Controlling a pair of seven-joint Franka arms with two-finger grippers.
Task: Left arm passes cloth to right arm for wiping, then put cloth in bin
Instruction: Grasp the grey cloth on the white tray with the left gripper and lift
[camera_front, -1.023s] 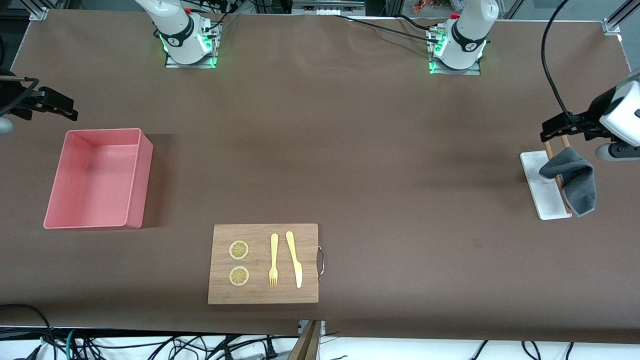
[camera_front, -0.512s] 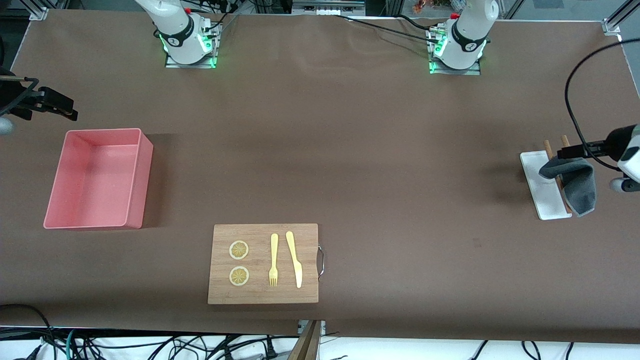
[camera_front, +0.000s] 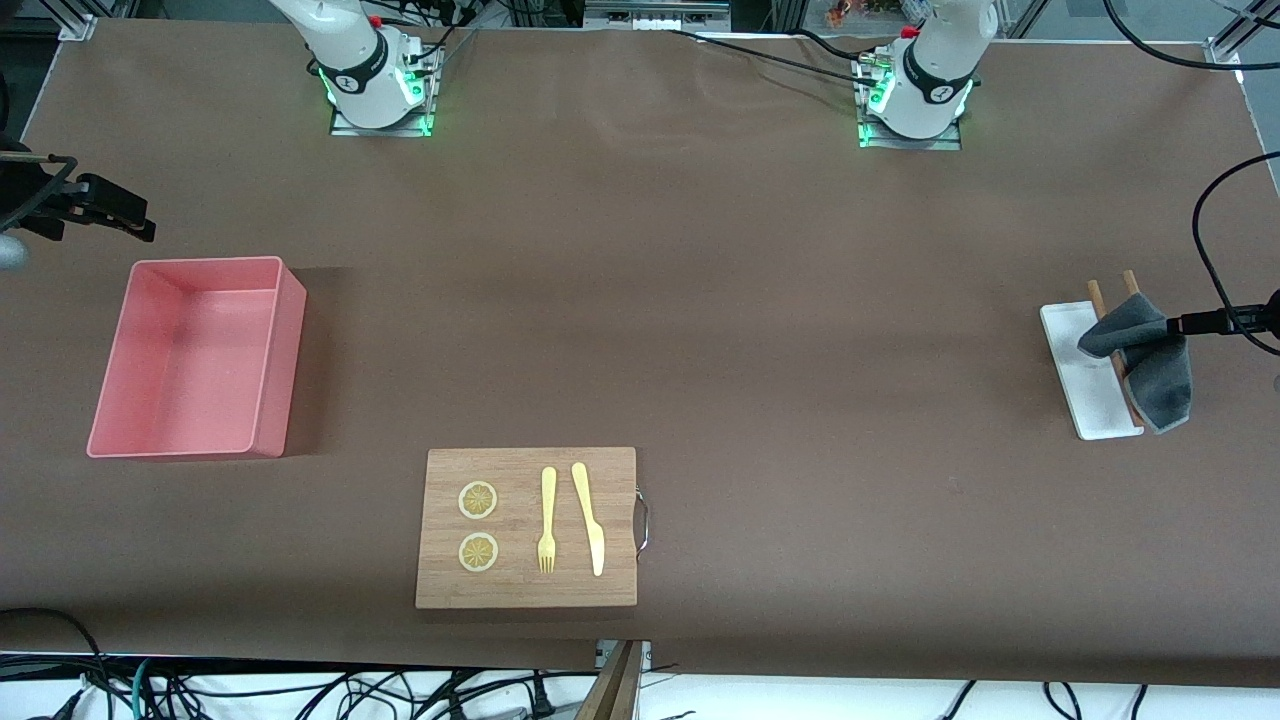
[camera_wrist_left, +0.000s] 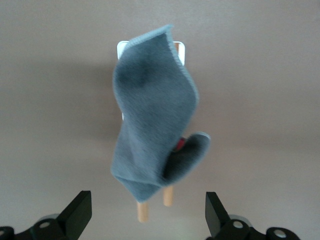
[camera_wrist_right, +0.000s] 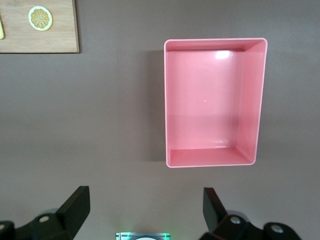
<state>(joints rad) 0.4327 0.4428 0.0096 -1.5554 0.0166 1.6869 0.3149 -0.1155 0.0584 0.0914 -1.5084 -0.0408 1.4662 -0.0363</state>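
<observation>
Right wrist view: bin (camera_wrist_right: 215, 102) without contents.

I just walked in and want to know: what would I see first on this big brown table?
Probably the bright pink bin, standing empty toward the right arm's end of the table. Next, the wooden board nearest the front camera, carrying two lemon slices, a yellow fork and knife. At the left arm's end, the grey cloth drapes over a small rack, with the left gripper open before it.

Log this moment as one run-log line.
phase: approaching cloth | left claw: open, before cloth draped on rack over white tray | right claw: open, waiting near bin | bin: empty
</observation>
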